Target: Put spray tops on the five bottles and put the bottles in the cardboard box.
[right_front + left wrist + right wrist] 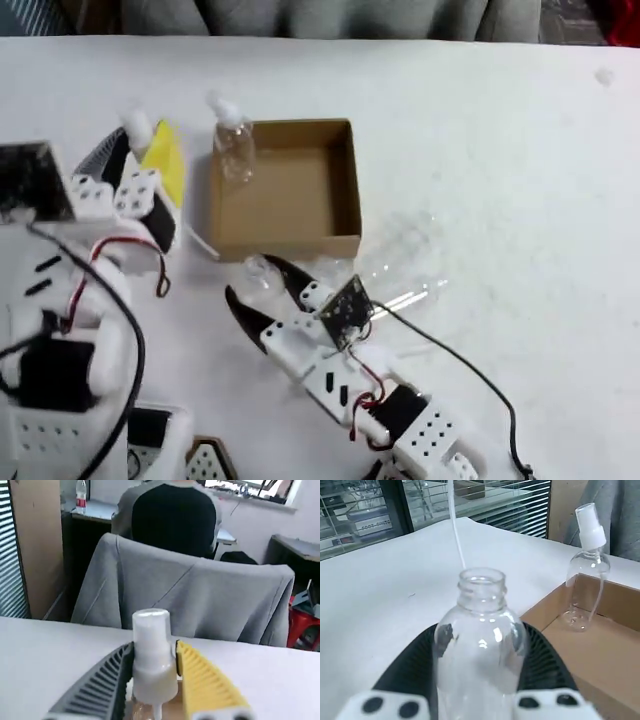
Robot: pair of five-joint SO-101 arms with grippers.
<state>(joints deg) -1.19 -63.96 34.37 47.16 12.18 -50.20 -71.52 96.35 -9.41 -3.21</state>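
My left gripper (140,135), with one grey and one yellow finger, is shut on a white spray top (150,630) at the table's left. The top's thin dip tube (456,530) slants down toward the open mouth of a clear bottle (481,587). My right gripper (481,632), with black fingers, is shut on that bottle (258,275) just in front of the cardboard box (340,195). A bottle fitted with a spray top (233,145) stands upright in the box's far left corner (587,570).
Faint clear shapes, apparently more bottles (410,270), lie on the white table to the right of my right gripper. The left arm's body and cables (70,330) fill the front left. A grey-covered chair (200,600) stands beyond the table's far edge.
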